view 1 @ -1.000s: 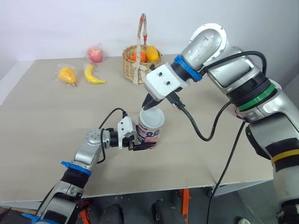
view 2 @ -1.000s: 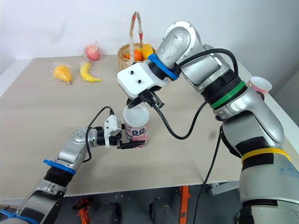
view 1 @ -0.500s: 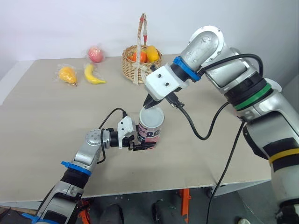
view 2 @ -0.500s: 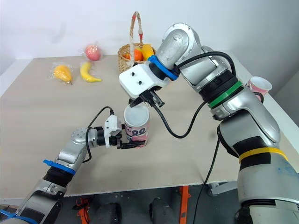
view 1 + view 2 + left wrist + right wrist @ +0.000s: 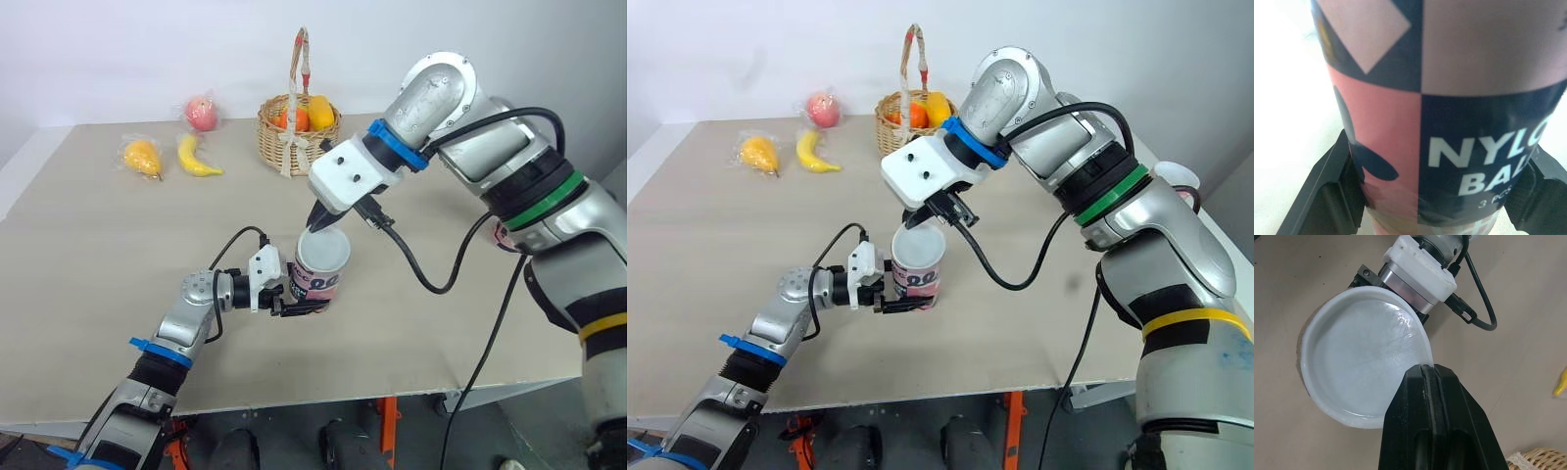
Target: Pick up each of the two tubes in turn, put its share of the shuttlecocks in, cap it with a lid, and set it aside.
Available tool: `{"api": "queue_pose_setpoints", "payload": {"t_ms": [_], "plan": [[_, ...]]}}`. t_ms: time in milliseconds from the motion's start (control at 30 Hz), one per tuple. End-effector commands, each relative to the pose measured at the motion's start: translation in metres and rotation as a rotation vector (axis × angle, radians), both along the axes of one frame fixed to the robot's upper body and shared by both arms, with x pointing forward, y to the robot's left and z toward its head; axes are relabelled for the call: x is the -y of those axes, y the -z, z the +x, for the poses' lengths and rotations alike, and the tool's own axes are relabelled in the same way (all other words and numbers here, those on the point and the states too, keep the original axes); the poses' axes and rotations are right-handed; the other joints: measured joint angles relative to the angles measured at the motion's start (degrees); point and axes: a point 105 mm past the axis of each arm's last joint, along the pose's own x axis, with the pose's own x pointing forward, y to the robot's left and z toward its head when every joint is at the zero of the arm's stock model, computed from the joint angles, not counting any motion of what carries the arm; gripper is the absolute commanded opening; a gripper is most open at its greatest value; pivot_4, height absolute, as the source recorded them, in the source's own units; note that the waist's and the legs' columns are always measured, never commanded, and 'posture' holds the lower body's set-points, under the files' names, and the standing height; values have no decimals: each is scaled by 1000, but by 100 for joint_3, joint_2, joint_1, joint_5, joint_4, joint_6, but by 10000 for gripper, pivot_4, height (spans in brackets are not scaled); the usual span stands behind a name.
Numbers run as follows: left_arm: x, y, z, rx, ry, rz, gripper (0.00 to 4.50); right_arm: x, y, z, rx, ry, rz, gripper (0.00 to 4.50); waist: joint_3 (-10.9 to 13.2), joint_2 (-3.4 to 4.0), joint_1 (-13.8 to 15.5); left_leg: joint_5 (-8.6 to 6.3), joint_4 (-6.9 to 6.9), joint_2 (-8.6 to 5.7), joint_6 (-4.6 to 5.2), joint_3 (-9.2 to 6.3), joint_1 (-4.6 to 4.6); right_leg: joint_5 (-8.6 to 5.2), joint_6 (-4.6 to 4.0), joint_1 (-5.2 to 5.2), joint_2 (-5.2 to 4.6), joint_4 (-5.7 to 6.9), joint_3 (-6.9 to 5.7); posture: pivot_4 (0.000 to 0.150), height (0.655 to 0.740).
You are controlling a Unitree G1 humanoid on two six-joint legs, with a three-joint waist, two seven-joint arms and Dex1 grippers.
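Note:
A short pink, navy and white shuttlecock tube (image 5: 315, 281) stands upright on the table (image 5: 118, 255), near its middle. My left gripper (image 5: 294, 299) is shut on its lower part from the left side; its black fingers (image 5: 1327, 196) flank the tube (image 5: 1449, 122) in the left wrist view. A translucent white lid (image 5: 323, 250) lies over the tube's mouth, slightly tilted. My right gripper (image 5: 318, 220) comes down from above and is shut on the lid's far rim. In the right wrist view it (image 5: 1427, 369) pinches the lid (image 5: 1361, 367) at its edge. The tube's inside is hidden.
A wicker basket (image 5: 294, 127) with oranges stands at the back of the table. Left of it lie a wrapped apple (image 5: 202, 114), a banana (image 5: 196, 157) and a wrapped yellow fruit (image 5: 142, 157). The table's front edge runs close below my left forearm.
My right gripper has edged slightly to the right with the lid, and the tube's top has shifted a little with it. My left arm has held still.

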Motion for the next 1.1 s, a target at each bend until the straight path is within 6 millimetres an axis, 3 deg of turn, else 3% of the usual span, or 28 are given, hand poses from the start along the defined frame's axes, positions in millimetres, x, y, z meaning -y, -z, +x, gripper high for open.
{"api": "queue_pose_setpoints", "payload": {"t_ms": [33, 233, 467, 733, 833, 867, 1100], "plan": [[-20, 33, 4, -112, -92, 85, 32073, 1, -5, -7, -55, -6, -27, 634, 0, 0, 0, 0, 0, 0, 0, -1, -1, 0, 0, 0, 0, 0, 0, 1500, 7400], [-19, 33, 4, -111, -92, 84, 32073, 4, 15, -3, -147, 39, -58, 634, 0, 0, 0, 0, 0, 0, 0, -2, 0, -2, -2, 0, 0, 0, -1, 1500, 7400], [-21, 34, 3, -113, -93, 88, 32073, 6, 15, -5, -156, 40, -59, 634, -1, -1, 1, -1, -1, -2, 0, -6, 0, -3, 1, 3, -2, 0, -3, 1500, 7400], [-22, 33, 4, -110, -98, 88, 32073, 5, 14, -7, -51, -27, -52, 634, -1, -1, 2, -2, -1, -4, 0, -10, -2, -1, 11, 4, -1, 0, -5, 1500, 7400], [-23, 33, 4, -110, -101, 89, 32073, 7, 25, -4, 10, -25, -61, 634, -4, -5, 3, -2, -1, -5, -1, -14, -1, 3, 20, 5, 0, -1, -10, 1500, 7400], [-23, 33, 4, -110, -102, 88, 32073, 8, 28, -3, 22, -23, -64, 6735, -6, -6, 4, -3, -2, -5, -1, -15, -1, 1, 22, 6, -1, -1, -10, 1500, 7400], [-26, 32, 6, -110, -112, 86, 32073, 17, 34, 3, 118, 22, -61, 37267, -12, -9, 2, -2, 1, 3, -1, -14, 16, 0, -4, 15, 4, 0, -16, 1500, 7400]]}}
